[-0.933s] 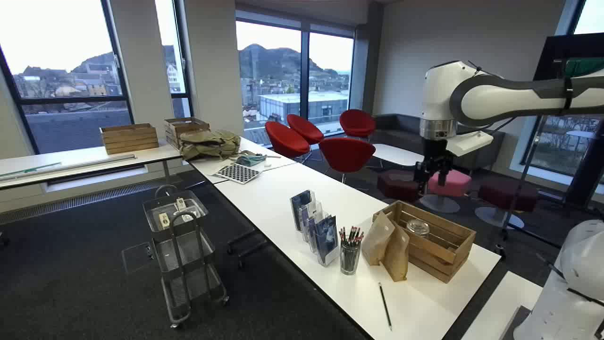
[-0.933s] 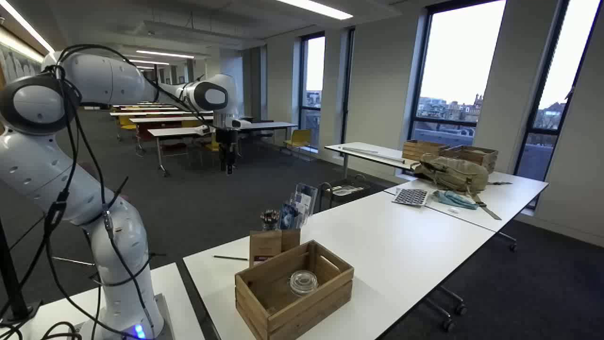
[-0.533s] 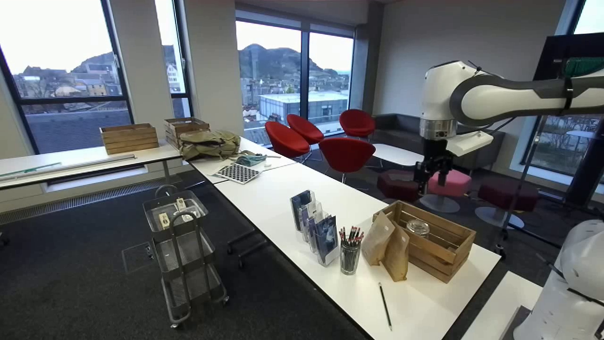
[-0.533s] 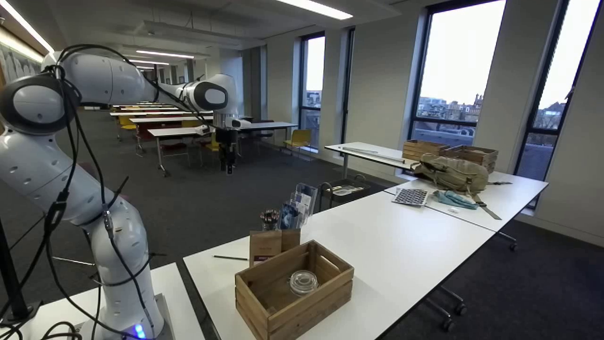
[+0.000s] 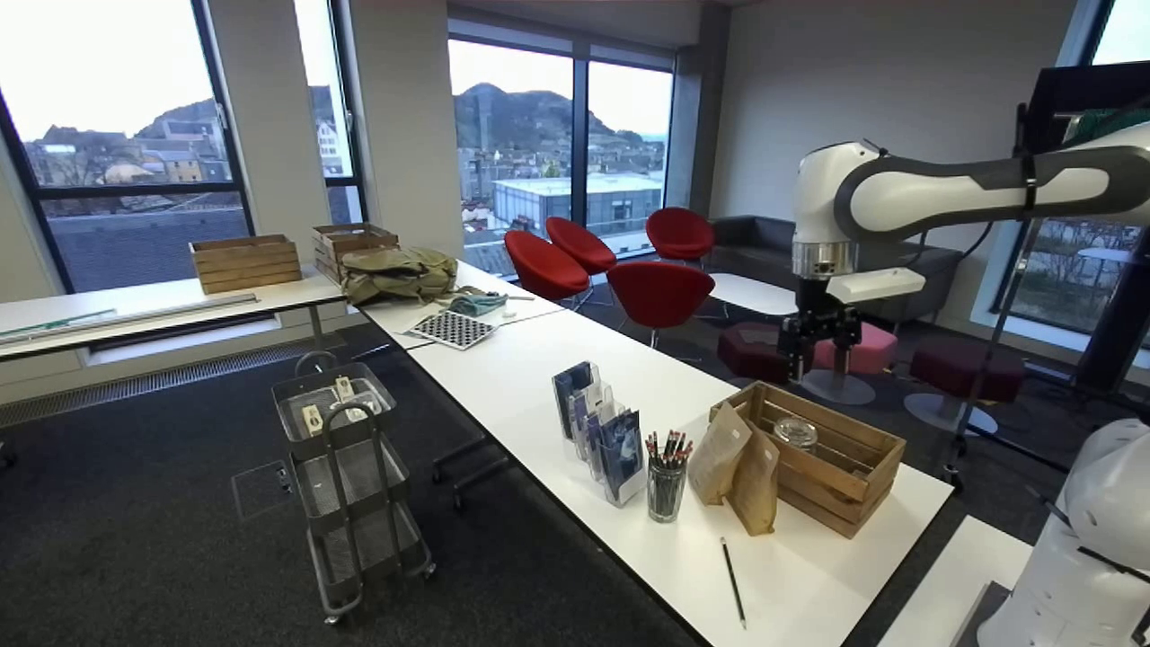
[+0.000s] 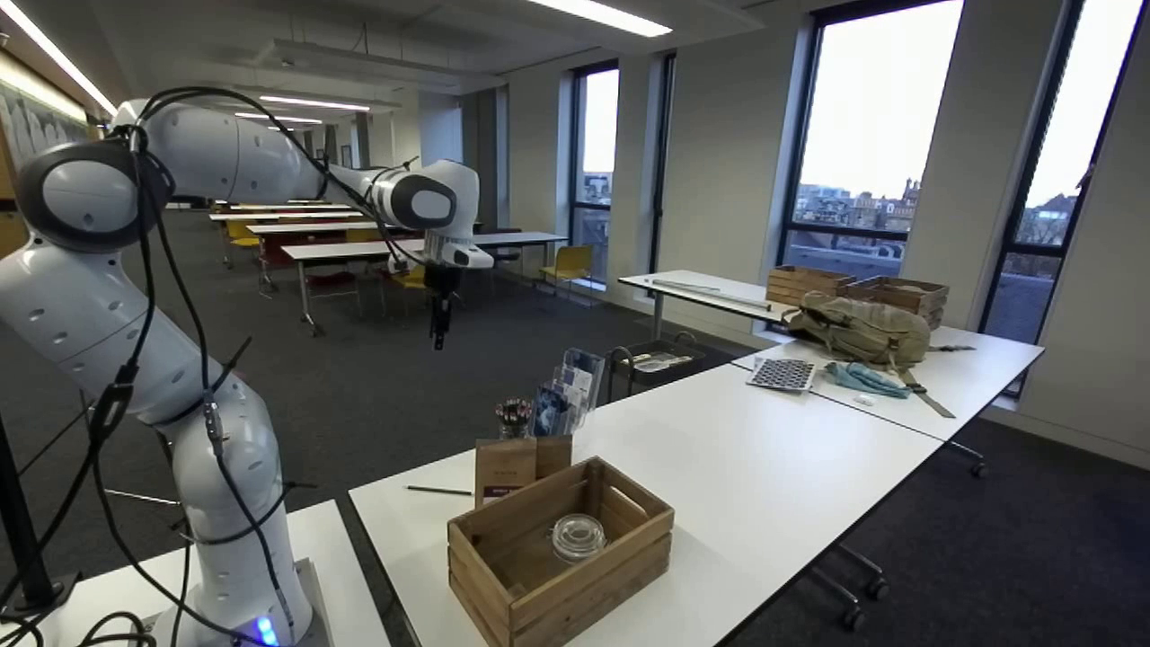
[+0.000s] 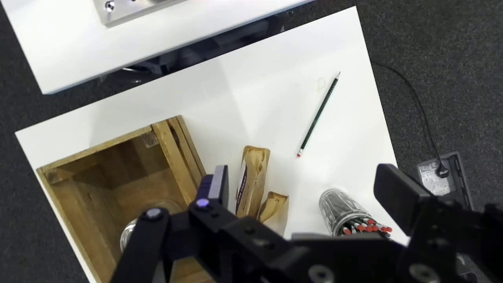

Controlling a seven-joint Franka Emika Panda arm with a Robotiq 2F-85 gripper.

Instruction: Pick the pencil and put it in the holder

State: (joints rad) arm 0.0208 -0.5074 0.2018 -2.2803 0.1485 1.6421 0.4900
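The pencil (image 5: 733, 582) is a thin dark stick with a red eraser. It lies flat on the white table near the edge; it also shows in an exterior view (image 6: 437, 491) and in the wrist view (image 7: 319, 114). The holder (image 5: 666, 494) is a clear glass cup with several red-tipped pencils standing in it. It shows in the wrist view (image 7: 340, 208), and in an exterior view (image 6: 513, 431) it is partly hidden behind the bags. My gripper (image 5: 819, 355) is open and empty, high above the table; its fingers are wide apart in the wrist view (image 7: 302, 182).
Two brown paper bags (image 5: 753, 490) stand between the holder and a wooden crate (image 6: 557, 584). A glass jar (image 6: 578, 537) sits in the crate. A clear brochure rack (image 5: 620, 454) with leaflets stands beside the holder. The table edge (image 7: 379, 88) runs close to the pencil.
The arm was still between the two earlier moments. Since then my gripper has moved a little and come slightly lower, staying open. The pencil, holder and bags have not moved.
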